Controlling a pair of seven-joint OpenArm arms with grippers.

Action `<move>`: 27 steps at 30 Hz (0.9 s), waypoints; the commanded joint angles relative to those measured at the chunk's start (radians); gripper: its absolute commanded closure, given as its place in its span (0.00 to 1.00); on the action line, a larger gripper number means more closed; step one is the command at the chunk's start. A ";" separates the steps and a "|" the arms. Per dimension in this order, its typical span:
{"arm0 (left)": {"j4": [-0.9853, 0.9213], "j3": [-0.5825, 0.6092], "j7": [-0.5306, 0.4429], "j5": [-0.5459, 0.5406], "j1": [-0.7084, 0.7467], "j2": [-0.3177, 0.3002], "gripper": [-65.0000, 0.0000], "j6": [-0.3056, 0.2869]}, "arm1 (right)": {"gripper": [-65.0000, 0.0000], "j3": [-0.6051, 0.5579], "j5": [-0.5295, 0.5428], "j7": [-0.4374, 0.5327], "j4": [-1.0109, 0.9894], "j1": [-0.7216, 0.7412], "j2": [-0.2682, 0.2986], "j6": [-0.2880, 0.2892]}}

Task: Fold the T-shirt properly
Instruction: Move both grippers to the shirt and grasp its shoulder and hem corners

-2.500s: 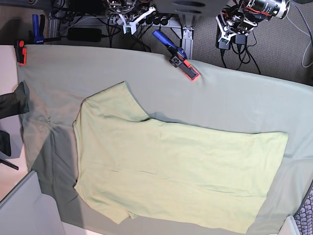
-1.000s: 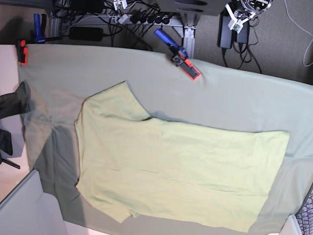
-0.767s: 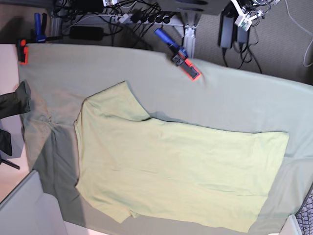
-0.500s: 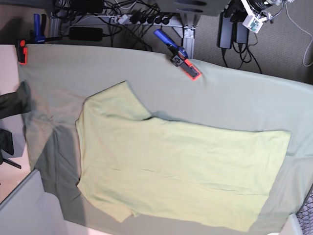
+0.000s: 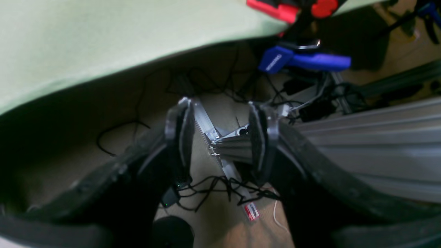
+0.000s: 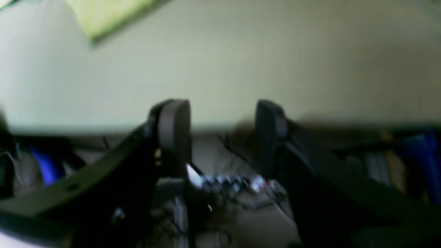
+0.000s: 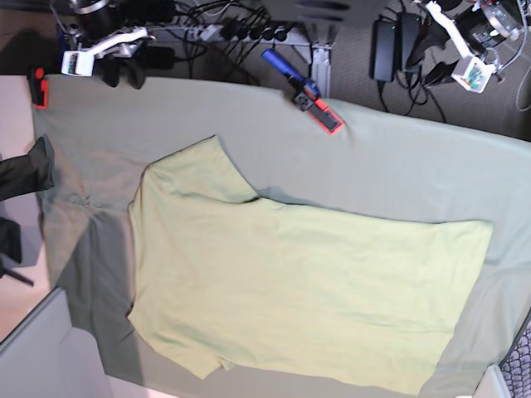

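Observation:
The pale yellow-green T-shirt (image 7: 290,282) lies spread flat on the grey-green table cloth (image 7: 398,174), its sleeve (image 7: 195,170) pointing to the far side. One corner of the T-shirt (image 6: 103,13) shows in the right wrist view. My right gripper (image 7: 122,76) hangs open over the cloth's far left edge, well clear of the shirt, with nothing between its fingers (image 6: 174,134). My left gripper (image 5: 220,137) is open and empty beyond the table's far edge, above the floor. The left arm (image 7: 465,50) shows at the top right of the base view.
A blue and orange clamp (image 7: 309,101) grips the cloth at the far edge, and a red clamp (image 7: 36,87) holds the far left corner. Cables and power bricks (image 7: 390,41) lie on the floor behind. A dark object (image 7: 25,174) sits at the left edge.
Both grippers have opened. The right arm has swung to the far left corner of the table, and the left arm has shifted right. The T-shirt has not moved.

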 commanded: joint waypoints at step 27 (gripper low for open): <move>-0.016 -0.267 0.183 -0.252 -0.233 -0.025 0.54 -0.006 | 0.53 -0.124 0.014 -0.033 -0.183 0.423 -0.415 -0.064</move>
